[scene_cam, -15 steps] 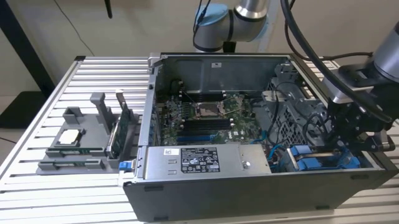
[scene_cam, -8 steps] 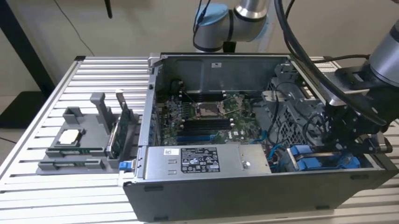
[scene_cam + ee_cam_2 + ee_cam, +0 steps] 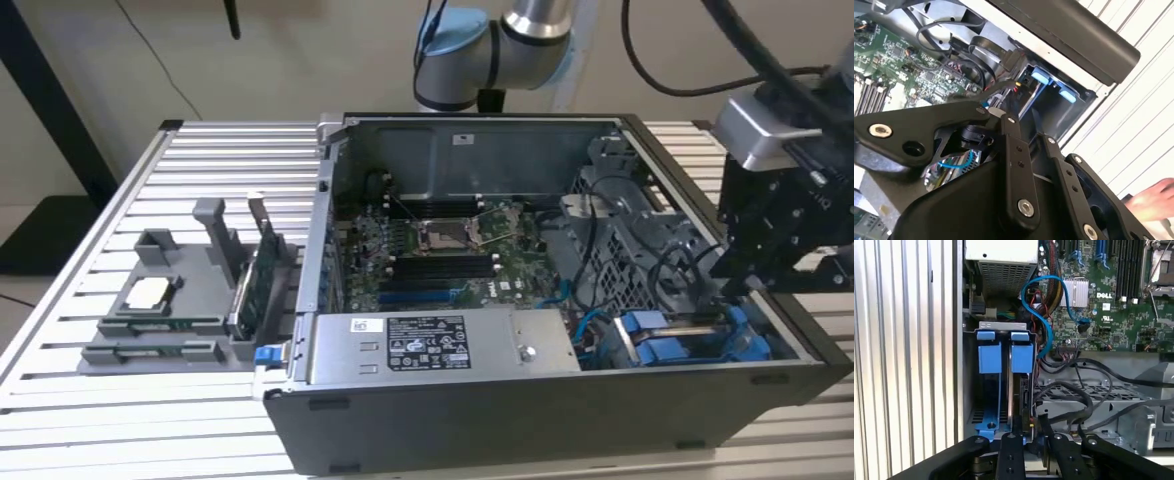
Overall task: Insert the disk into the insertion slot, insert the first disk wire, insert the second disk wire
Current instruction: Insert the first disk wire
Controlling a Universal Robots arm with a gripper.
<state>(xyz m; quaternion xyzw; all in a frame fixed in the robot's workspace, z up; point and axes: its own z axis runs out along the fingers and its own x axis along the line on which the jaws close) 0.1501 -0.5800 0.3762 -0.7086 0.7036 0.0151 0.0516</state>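
Note:
The insertion slot [image 3: 1002,326] is a grey metal bay at the case's corner, at the exterior view's lower right [image 3: 687,340]. Blue plastic carrier fronts stand side by side in it. The disk [image 3: 1022,356] sits on edge inside, with only its blue frame and a thin grey edge showing. My gripper [image 3: 1029,426] hangs just over the bay's open end, also at the exterior view's right [image 3: 731,290]. Its fingers stand close together around a dark wire connector [image 3: 1017,84] with red and yellow leads, right at the disk's end.
A grey labelled power-supply box [image 3: 427,345] sits beside the bay. A blue cable [image 3: 1046,305] and black wire bundles [image 3: 1074,395] loop beside the motherboard [image 3: 441,250]. A grey fixture with parts [image 3: 174,300] stands on the slatted table [image 3: 107,420]. A hand [image 3: 1152,200] is near the case's outer side.

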